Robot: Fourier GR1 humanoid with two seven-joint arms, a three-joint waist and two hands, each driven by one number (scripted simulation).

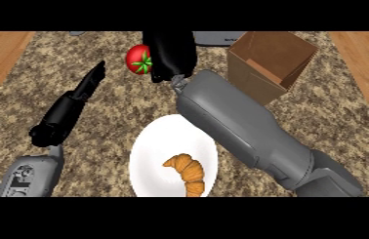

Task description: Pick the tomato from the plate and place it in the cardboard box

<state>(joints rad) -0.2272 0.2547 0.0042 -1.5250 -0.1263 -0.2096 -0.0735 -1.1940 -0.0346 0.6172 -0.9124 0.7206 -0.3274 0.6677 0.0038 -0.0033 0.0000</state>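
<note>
Red round tomato (pixel 138 59) with the green stalk star is off the round white plate (pixel 153 141), in the black right hand (pixel 173 51), up over the speckled stone worktop (pixel 328 117). Left of the open brown cardboard box (pixel 270 62), not in it yet. (A)

Fingers? (B)

Right hand's fingers are curled round the tomato's right side, gripping it. Black left hand (pixel 72 104) rests at the view's left, fingers straight, holding nothing. (A)

Risks? (B)

Most of the tomato sticks out past the fingers, so I'd guess the hold is only partial. It may slip out on the sideways move to the box, then roll on the worktop. Also, the box's near wall stands right in the path. A low hand or the grey forearm (pixel 238 123) could knock or shove the box. Letting go early would drop it beside the box, not inside. (A)

Hidden stuff? (B)

Where the fingers meet the tomato: covered by the hand itself. Height over the worktop can't be judged from this steep view. Part of the box's floor is behind its walls. The golden croissant (pixel 187 173) and plate are cut off at the bottom. Grey object (pixel 216 38) at the top edge is cut off, just right of the hand, can't identify it. (A)
</note>
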